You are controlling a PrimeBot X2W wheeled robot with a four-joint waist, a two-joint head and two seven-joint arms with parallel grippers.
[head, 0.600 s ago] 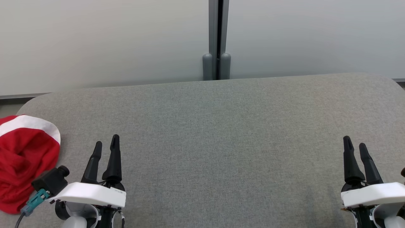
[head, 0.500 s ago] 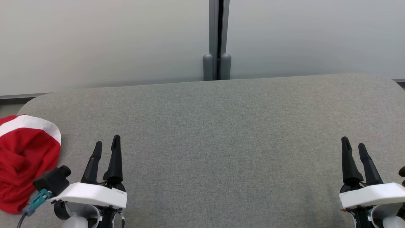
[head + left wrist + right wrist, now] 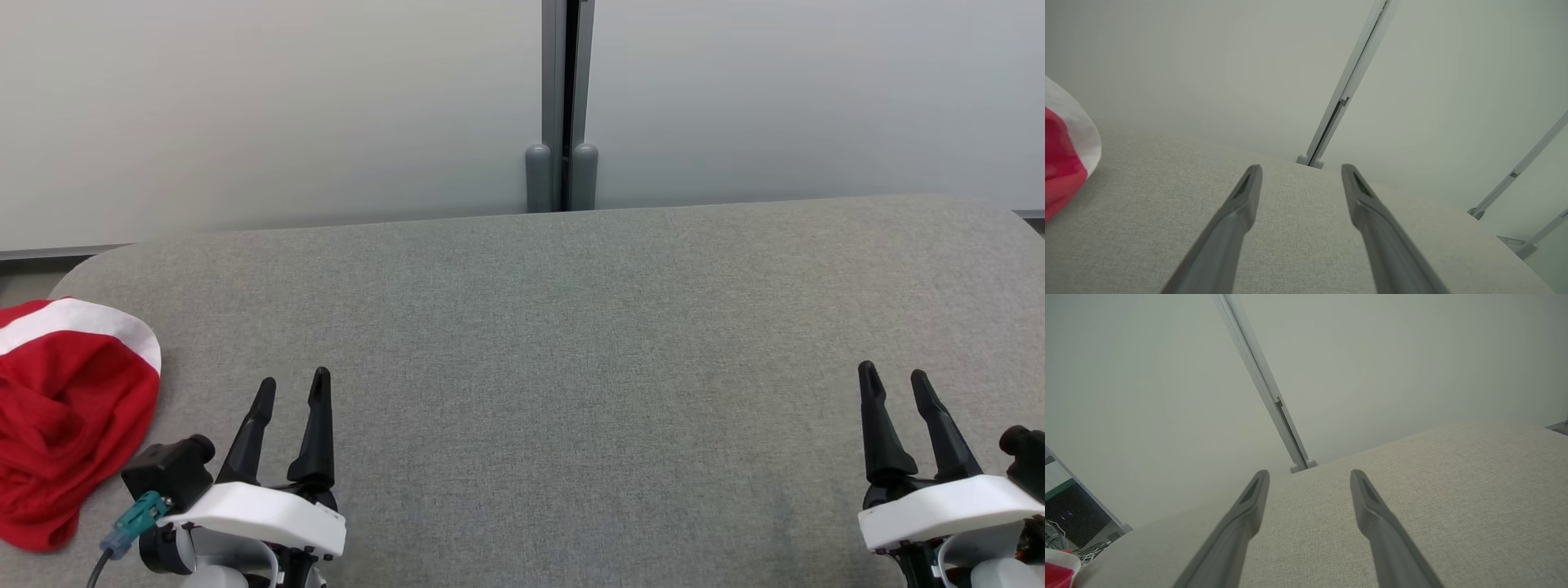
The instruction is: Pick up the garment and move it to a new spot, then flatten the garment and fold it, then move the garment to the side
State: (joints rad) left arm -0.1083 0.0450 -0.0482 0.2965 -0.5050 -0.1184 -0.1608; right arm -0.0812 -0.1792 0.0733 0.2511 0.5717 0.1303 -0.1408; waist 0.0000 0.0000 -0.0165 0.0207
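Movement over the last half second is small. Our left gripper [image 3: 294, 377] has slid a little toward the middle and lower in the head view, and our right gripper [image 3: 892, 370] has come inward too. The whole picture has also shifted slightly, so we put part of that down to our head moving rather than the arms. Both pairs of fingers stand spread wide with nothing between them, and each wrist view shows only bare fabric in the gap. The red garment [image 3: 65, 416], with its white band, lies bunched at the left edge of the table [image 3: 571, 327]. It is near the left gripper but apart from it, and it sits where it sat, untouched. We judge that the pick-up has not begun. If anything the left arm has eased away from the garment, so it will have to swing back out to the left to reach it. The table is covered in grey woven cloth and has rounded corners. Behind it, pale frosted panels [image 3: 245, 106] meet at a grey upright post [image 3: 563, 82] with two rounded caps [image 3: 561, 175] at its foot. Low at the left of the right wrist view we make out a dark opening with some cables [image 3: 1061, 535].
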